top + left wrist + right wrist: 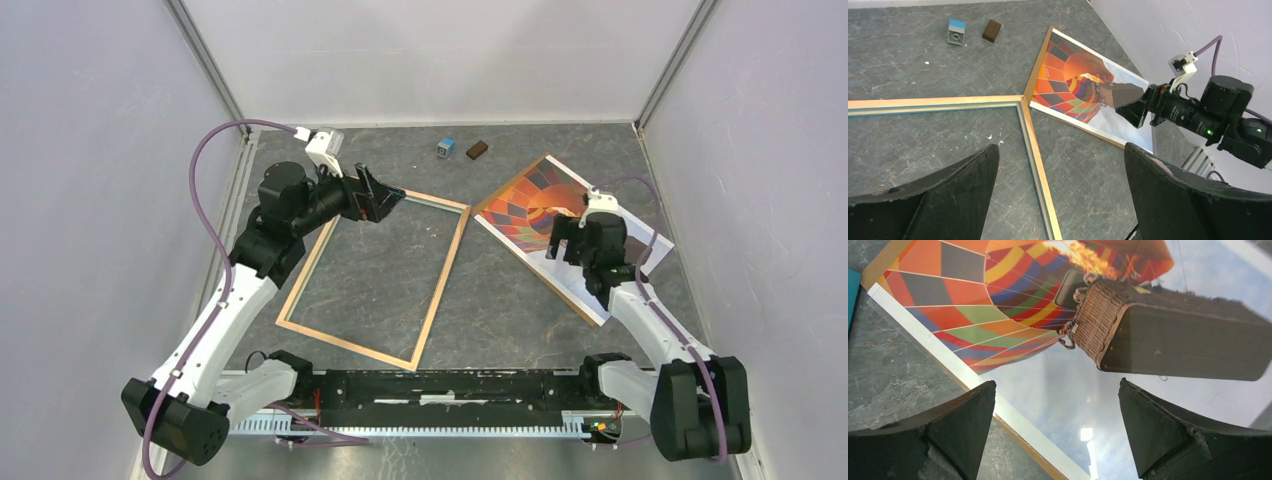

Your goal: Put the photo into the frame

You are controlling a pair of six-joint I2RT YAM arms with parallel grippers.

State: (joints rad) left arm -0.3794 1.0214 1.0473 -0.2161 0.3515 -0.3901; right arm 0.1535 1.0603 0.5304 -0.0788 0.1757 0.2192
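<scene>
We saw the frame (pixel 441 288) lying flat on the grey table (pixel 500 300), left of centre, its light wood-coloured side up and bare table showing through its opening. In the left wrist view a thin blue line ran along its inner edge. The photo (pixel 525 205) lay picture side up to the right of it, turned at an angle, its orange, red and yellow balloon pattern toward the far end and pale sky toward the near end. A brown edge showed along two of its sides. The frame's far right corner came right up to the photo's left edge; we could not tell whether they touched.

The left hand (pixel 378 193) hung over the frame's far rail, its jaws spread as wide as they went and nothing between them. The right hand (pixel 572 240) stood over the middle of the photo, jaws equally wide and holding nothing; we could not tell whether its fingertips met the paper.

Near the far wall, well apart from both, sat a small blue block (pixel 446 147) and a small brown block (pixel 477 150).
</scene>
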